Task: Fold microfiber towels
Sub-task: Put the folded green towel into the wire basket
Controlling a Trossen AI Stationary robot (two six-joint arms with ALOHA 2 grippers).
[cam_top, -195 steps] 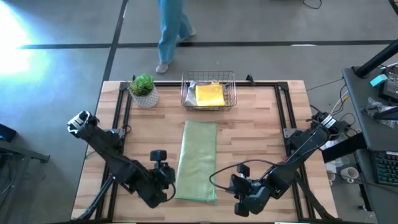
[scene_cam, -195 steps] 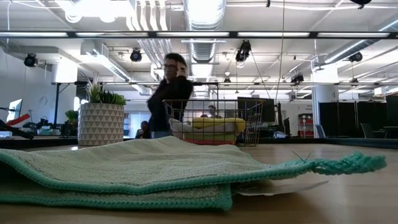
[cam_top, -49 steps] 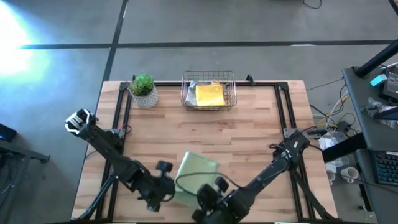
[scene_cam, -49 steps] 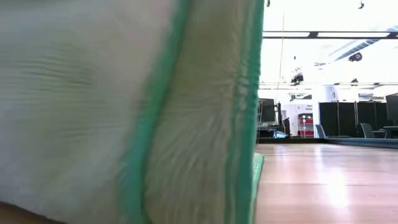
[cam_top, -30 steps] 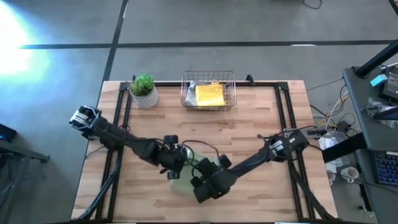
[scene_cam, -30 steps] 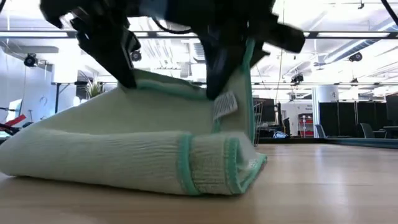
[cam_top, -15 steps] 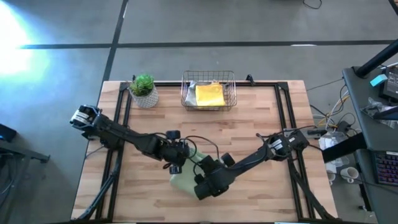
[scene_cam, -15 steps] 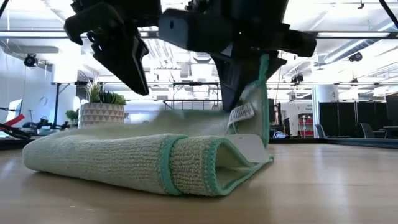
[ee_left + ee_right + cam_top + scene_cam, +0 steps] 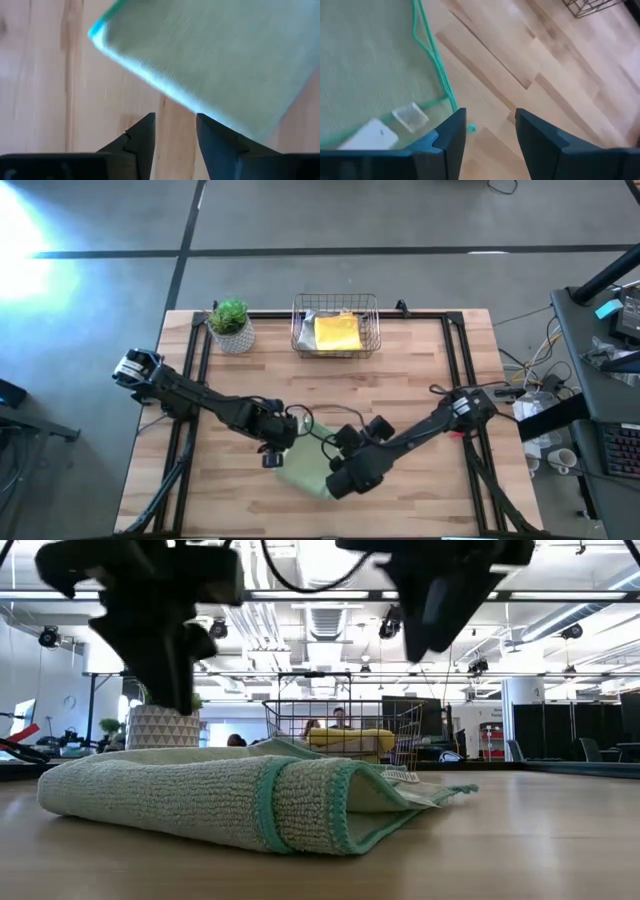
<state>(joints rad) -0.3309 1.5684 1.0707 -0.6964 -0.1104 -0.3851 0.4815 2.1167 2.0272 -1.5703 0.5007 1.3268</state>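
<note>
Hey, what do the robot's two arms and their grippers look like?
Both arms are dark, jointed, with black cables looping near the wrists. The left arm has a pale grey base fitting. The left gripper and right gripper each have two dark, flat, angular fingers.

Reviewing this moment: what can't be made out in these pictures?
- Pale sage green towel, high view: both arms cover much of it.
- Grey cloth in the wire basket, high view: the yellow towel covers most of it.
- Towel's label, right wrist view: print too small to read.
- Both arms, low view: cut off by the top edge.
</note>
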